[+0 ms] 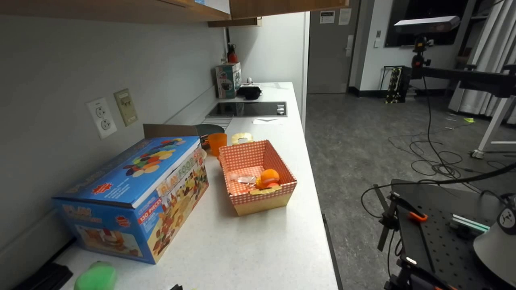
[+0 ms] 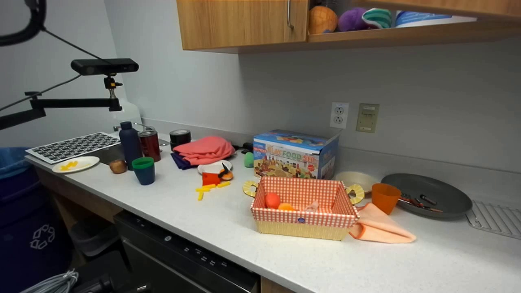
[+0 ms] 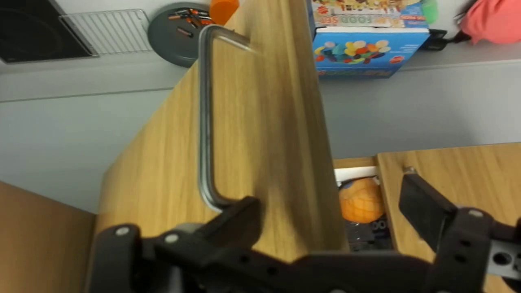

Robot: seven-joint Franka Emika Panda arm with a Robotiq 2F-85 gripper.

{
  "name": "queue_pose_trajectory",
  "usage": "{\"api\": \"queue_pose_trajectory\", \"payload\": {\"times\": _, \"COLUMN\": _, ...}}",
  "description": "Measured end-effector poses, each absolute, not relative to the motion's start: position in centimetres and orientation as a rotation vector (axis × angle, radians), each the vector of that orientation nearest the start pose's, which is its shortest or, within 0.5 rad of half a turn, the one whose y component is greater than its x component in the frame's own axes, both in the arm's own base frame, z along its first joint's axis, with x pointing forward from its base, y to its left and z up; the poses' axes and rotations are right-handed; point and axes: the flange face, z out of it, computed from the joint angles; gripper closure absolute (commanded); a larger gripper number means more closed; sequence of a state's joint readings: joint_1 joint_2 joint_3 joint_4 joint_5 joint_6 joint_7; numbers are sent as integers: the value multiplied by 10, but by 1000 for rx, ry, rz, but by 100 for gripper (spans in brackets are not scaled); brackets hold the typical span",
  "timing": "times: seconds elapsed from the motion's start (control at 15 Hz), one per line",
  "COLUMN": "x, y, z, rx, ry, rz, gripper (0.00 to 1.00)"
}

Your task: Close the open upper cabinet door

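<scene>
Wrist view, left to right. See black cooktop [image 3: 30, 32] in top corner, wire rack [image 3: 108, 32] just beside, then dark pan [image 3: 167, 44] with small pen-like items [image 3: 191, 17] in it, orange cup [image 3: 223, 10] right by it. Next, mid-frame, get upper cabinet door [image 3: 244, 134], standing open, partly blurred, with metal handle [image 3: 205, 122] on its face. In both exterior views, find just lower part of same door, up at top, sticking out from cabinet [image 2: 366, 40]. Back in wrist view, note gripper [image 3: 330, 199] along bottom, with jaws wide apart: one finger in front of door near lower end of handle, another over toward right, with door edge visible between. Can't tell if touching door or handle. Further right, see orange rounded item [image 3: 361, 199] inside cabinet, blue play food box [image 3: 370, 49] higher up, neighbouring door [image 3: 468, 175], closed, partly hidden behind right-hand finger, green item [image 3: 430, 11] just beside box, pink cloth [image 3: 496, 22] cut off in top corner.
</scene>
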State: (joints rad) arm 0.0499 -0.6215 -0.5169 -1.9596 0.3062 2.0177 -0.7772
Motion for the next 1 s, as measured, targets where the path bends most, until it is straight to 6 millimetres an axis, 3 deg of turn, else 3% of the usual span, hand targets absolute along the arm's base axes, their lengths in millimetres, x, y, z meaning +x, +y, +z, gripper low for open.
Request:
{"api": "queue_pose_trajectory", "payload": {"times": 0.27, "x": 376, "y": -176, "z": 738, "rx": -2673, "ry": -514, "rz": -1169, "gripper": 0}}
{"api": "queue_pose_trajectory", "payload": {"times": 0.53, "x": 416, "y": -120, "z": 733, "rx": -2641, "ry": -598, "rz": -1229, "gripper": 0}}
{"api": "queue_pose_trajectory", "payload": {"times": 0.8, "x": 448, "y": -82, "z": 726, "rx": -2605, "ry": -626, "rz": -1364, "gripper": 0}}
{"api": "queue_pose_trajectory", "payload": {"times": 1.0, "x": 461, "y": -71, "z": 725, "rx": -2582, "ry": -625, "rz": -1524, "gripper": 0}}
